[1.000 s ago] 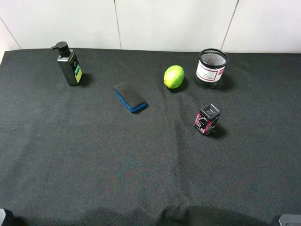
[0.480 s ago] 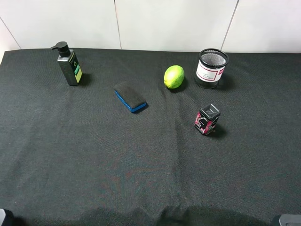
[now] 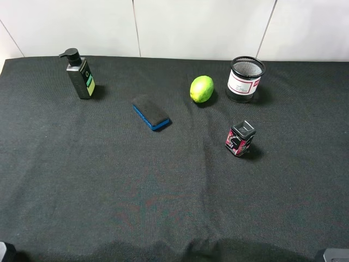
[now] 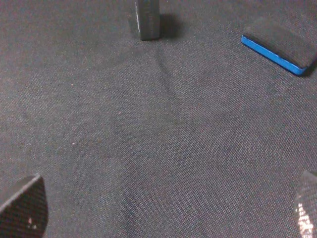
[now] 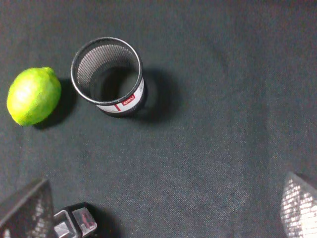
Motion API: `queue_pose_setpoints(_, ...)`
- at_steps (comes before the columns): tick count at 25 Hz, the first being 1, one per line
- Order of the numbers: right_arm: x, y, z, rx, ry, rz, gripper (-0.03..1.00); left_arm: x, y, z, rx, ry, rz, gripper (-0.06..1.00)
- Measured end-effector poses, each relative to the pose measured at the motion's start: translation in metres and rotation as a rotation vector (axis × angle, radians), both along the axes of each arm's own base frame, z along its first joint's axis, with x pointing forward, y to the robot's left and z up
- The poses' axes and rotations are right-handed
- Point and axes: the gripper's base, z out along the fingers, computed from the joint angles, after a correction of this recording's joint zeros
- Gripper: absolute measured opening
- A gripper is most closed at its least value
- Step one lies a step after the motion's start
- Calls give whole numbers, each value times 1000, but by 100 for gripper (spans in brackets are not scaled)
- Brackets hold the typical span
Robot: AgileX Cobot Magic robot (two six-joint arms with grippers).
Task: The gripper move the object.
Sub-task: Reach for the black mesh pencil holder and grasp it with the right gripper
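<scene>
The object, a black wire-mesh pen cup [image 3: 245, 79] with a white, red-bordered label, stands upright at the back right of the black cloth. The right wrist view looks down into it [image 5: 109, 77]. My right gripper [image 5: 163, 208] hovers nearer the front than the cup, well apart from it, jaws open with nothing between them. My left gripper [image 4: 163, 210] is also open and empty over bare cloth on the left side. Neither claw shows in the exterior high view.
A lime [image 3: 201, 89] lies just left of the cup. A small red-black box [image 3: 240, 138] stands in front of the cup. A blue-backed eraser [image 3: 151, 112] lies mid-table, and a dark pump bottle [image 3: 80, 74] stands at the back left.
</scene>
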Motion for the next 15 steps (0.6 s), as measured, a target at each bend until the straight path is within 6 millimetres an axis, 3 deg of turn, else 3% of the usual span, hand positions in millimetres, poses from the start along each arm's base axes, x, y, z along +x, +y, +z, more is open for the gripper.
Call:
queue_pose_setpoints(8,52,9,-26,57,113,34,69,0,0,0,0,0,0,99)
queue_pose_setpoints(15,91,14,-66,89,211,52,69,0,0,0,0,0,0,99)
